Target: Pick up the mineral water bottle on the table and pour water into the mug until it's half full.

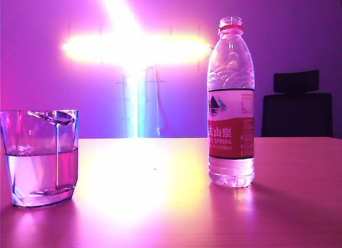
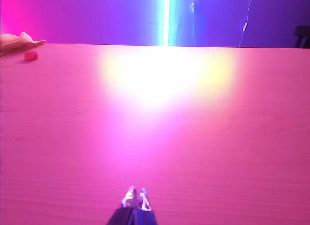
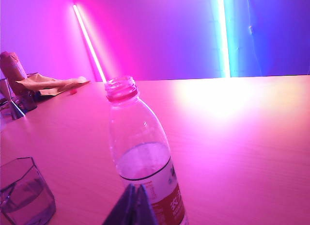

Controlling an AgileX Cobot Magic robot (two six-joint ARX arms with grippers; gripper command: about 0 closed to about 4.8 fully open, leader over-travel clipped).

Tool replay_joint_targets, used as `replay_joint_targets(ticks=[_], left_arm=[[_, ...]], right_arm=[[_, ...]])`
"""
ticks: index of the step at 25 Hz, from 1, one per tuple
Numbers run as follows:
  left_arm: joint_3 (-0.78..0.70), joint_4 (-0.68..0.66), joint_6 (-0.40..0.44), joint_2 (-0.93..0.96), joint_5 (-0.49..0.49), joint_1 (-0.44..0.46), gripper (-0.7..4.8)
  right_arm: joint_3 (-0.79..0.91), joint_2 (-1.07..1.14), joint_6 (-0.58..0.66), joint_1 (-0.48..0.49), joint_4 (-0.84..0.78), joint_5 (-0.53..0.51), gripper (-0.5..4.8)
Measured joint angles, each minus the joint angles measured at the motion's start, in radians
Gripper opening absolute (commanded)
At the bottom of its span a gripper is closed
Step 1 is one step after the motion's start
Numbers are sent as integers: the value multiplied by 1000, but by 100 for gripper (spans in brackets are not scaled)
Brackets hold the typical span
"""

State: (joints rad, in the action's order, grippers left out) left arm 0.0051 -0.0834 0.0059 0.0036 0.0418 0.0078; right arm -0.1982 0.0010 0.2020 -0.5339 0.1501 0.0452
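The bottle [image 1: 231, 103] stands upright on the table [image 1: 160, 205], right of the middle in the exterior view, uncapped, with a red ring at its neck and water only in its lower part. The mug [image 1: 41, 157] sits well apart from it at the far left of that view, holding water [image 1: 40, 176] to roughly half its height.

The right tool [image 3: 134, 188] has its two fingers pressed together to a point, with nothing between them. In the right wrist view it hangs just in front of the bottle [image 3: 143, 162], over the label; whether the tips touch the plastic is hard to judge from this angle. The mug [image 3: 24, 196] shows at the edge of that view, beside the bottle.

The left tool [image 2: 136, 197] is likewise pressed together and holds nothing, poised low over a bare stretch of table [image 2: 155, 137]. Far across the table from it lies a small red cap [image 2: 31, 56], next to a crumpled pale sheet [image 2: 17, 41].

Neither tool shows in the exterior view. A dark chair [image 1: 296, 106] stands behind the table on the right.
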Motion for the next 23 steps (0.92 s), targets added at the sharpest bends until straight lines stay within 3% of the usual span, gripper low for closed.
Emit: replay_joint_targets(ticks=[9, 14, 15, 17, 19, 23], left_arm=[[0, 0, 0, 0, 0, 0, -2], [0, 0, 0, 0, 0, 0, -2], [0, 0, 0, 0, -1, 0, -2], [0, 0, 0, 0, 0, 0, -2], [0, 0, 0, 0, 0, 0, -2], [0, 0, 0, 0, 0, 0, -2]], right_arm=[[2, 0, -43, 35, 6, 6, -1], [67, 0, -93, 350, -4, -121, -1], [108, 0, -94, 455, -34, -180, -1], [169, 0, -94, 564, -102, -239, -1], [193, 1, -97, 621, -151, -252, -1], [193, 0, -99, 621, -187, -165, -1]])
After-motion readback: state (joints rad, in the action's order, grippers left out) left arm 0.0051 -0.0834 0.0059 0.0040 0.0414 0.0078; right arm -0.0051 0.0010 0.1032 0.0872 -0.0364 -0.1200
